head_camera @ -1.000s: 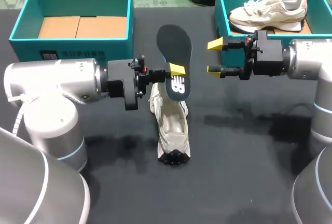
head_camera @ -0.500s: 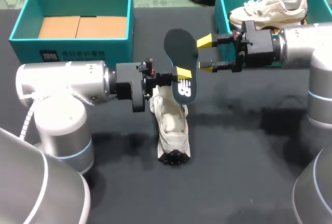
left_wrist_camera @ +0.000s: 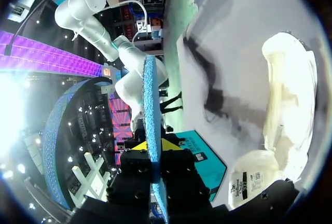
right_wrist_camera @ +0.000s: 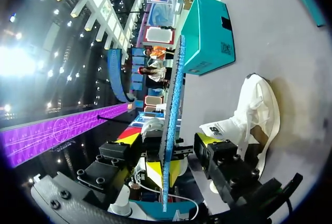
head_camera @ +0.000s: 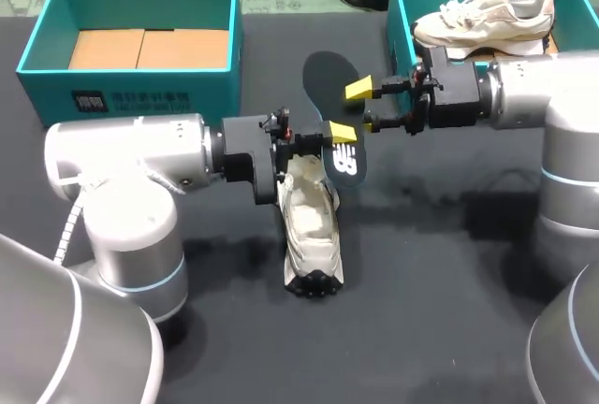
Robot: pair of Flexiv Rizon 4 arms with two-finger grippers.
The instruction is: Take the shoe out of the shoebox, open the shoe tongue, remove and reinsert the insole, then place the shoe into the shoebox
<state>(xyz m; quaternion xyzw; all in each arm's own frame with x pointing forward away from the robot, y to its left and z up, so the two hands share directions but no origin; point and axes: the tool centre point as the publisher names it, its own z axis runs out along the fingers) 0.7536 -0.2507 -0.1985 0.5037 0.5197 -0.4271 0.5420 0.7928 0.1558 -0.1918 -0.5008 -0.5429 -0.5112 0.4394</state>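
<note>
My left gripper (head_camera: 339,133) is shut on a dark insole (head_camera: 329,86) with a white logo and holds it flat above the table. Its blue edge (left_wrist_camera: 149,110) extends from between the yellow tips of the left gripper (left_wrist_camera: 153,146). My right gripper (head_camera: 361,107) comes in from the right, open and straddling the insole. In its own view the insole edge (right_wrist_camera: 171,130) stands between the fingers of the right gripper (right_wrist_camera: 167,142) with a gap on each side. The cream shoe (head_camera: 311,226) lies on the table below the insole, and it shows as the shoe (left_wrist_camera: 288,105) and the shoe (right_wrist_camera: 254,112) in the wrist views.
An empty teal shoebox (head_camera: 37,39) with a cardboard floor stands at the back left, and it shows as the teal box (right_wrist_camera: 207,32) in the right wrist view. A second teal shoebox (head_camera: 401,21) at the back right holds another cream shoe (head_camera: 487,13).
My right gripper has moved left up to the insole and its fingers have narrowed around it. My left arm has shifted the insole a little right and lower.
</note>
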